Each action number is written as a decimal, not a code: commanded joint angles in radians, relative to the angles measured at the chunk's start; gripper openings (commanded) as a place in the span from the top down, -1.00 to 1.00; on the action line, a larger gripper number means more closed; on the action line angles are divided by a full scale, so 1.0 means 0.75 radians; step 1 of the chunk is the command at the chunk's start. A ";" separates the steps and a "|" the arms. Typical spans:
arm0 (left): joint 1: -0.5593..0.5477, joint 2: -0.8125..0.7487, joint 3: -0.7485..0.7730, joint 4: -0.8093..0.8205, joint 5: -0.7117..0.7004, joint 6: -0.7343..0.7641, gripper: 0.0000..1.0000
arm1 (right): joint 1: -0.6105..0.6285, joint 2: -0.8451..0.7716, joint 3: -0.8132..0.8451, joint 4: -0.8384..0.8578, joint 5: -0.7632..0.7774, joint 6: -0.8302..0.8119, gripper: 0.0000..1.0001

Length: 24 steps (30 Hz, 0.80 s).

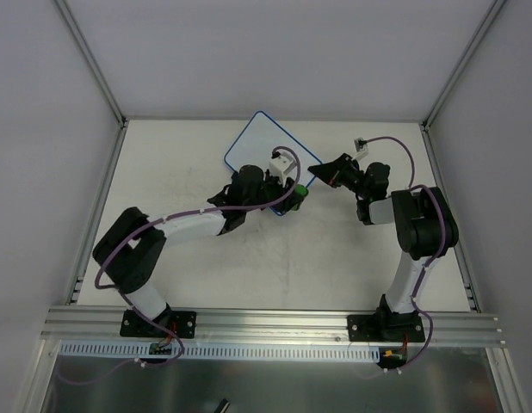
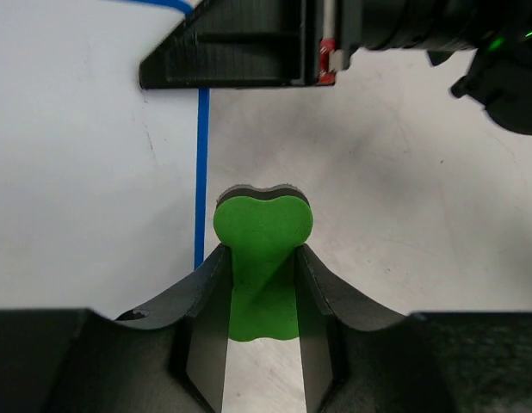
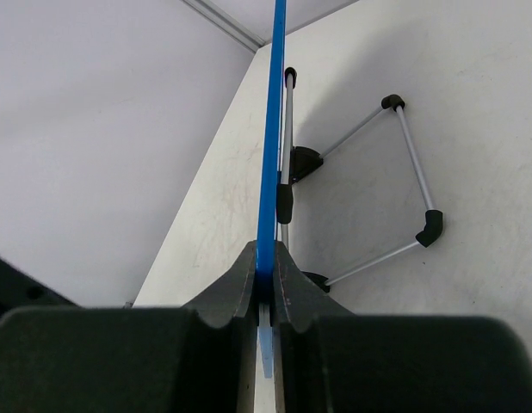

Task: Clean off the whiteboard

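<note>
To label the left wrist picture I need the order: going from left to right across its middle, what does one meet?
whiteboard → its blue rim → green eraser, held in the left gripper → bare table

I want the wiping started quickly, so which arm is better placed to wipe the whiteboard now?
The left arm: its jaws grip the green eraser right beside the whiteboard. The right arm has its jaws clamped on the blue rim, holding the board.
</note>
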 commanded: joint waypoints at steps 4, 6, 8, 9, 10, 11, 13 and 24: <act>-0.004 -0.407 0.028 -0.303 -0.118 0.066 1.00 | 0.026 0.009 0.043 0.367 -0.099 0.041 1.00; -0.002 -0.458 0.141 -0.646 -0.238 0.049 1.00 | 0.026 0.009 0.041 0.367 -0.101 0.041 1.00; 0.007 -0.491 0.172 -0.820 -0.410 -0.004 1.00 | 0.024 0.007 0.041 0.367 -0.099 0.039 1.00; 0.015 -0.536 0.162 -0.939 -0.463 -0.032 1.00 | 0.024 0.007 0.041 0.367 -0.097 0.036 1.00; 0.047 -0.558 0.109 -0.976 -0.515 -0.103 1.00 | 0.024 0.007 0.043 0.367 -0.097 0.036 1.00; 0.074 -0.579 0.070 -0.997 -0.503 -0.132 1.00 | 0.024 0.009 0.043 0.367 -0.097 0.039 0.99; 0.143 -0.626 -0.012 -1.016 -0.466 -0.200 1.00 | 0.024 0.007 0.045 0.367 -0.099 0.036 1.00; 0.516 -0.520 -0.247 -1.085 -0.280 -0.272 1.00 | 0.024 0.005 0.041 0.365 -0.103 0.034 1.00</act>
